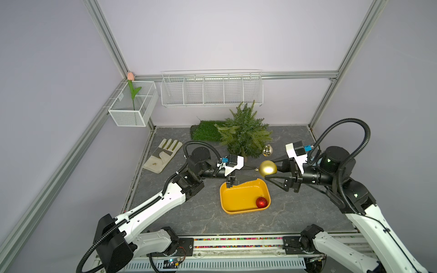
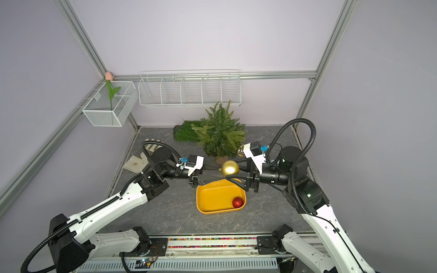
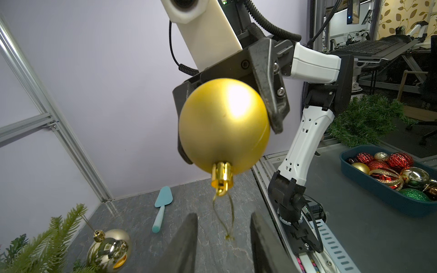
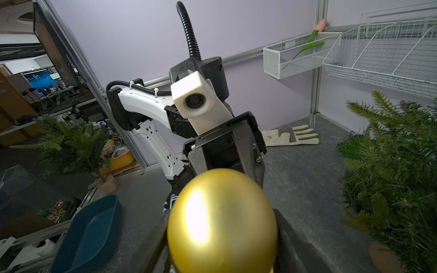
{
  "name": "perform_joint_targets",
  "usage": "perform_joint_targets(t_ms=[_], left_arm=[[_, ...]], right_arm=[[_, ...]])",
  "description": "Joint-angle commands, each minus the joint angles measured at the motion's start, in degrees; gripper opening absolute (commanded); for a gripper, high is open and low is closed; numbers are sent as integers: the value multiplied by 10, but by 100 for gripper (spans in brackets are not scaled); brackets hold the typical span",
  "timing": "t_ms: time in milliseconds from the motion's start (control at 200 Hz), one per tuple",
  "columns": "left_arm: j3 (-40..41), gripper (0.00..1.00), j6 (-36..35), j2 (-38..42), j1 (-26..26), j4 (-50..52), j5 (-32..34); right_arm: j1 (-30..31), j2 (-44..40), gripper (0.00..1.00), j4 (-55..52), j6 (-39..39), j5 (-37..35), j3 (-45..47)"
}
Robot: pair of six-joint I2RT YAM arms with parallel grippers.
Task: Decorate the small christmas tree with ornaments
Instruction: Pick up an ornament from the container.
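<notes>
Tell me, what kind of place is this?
Probably a robot lab, not a home: a left arm and right arm work inside a metal-framed booth, and a desk with a keyboard shows beyond it.

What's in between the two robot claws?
The matte gold ball, gripped by the right gripper. Its cap points toward the left gripper, whose jaws stand open. Both top views and the left wrist view show it.

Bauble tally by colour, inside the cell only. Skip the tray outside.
matte gold bauble: 1
shiny gold bauble: 1
red bauble: 1
Total: 3
</notes>
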State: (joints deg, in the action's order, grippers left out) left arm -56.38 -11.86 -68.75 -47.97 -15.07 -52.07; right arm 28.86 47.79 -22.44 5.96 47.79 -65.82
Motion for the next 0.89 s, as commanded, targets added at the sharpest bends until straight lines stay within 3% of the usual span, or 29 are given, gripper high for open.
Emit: perform_joint_targets(t_ms=[0,135,325,490,640,890], left_arm=[[-22,37,-4,-11,-1,23,-1],[-21,33,-7,-11,-1,26,2],[-27,17,-20,-4,-1,39,9],[-30,9,-39,9,-1,69,28],[-35,0,-61,26,-2,119,65],[-67,0,-90,30,-1,238,187]], right_arm=[[0,-10,54,18,-6,0,10],[0,-13,53,15,-6,-4,8],[0,-14,53,2,-12,-11,10],[0,-20,51,-6,-17,-25,15],[0,-28,49,-4,-16,-48,30],[0,-34,42,3,-16,-119,71]])
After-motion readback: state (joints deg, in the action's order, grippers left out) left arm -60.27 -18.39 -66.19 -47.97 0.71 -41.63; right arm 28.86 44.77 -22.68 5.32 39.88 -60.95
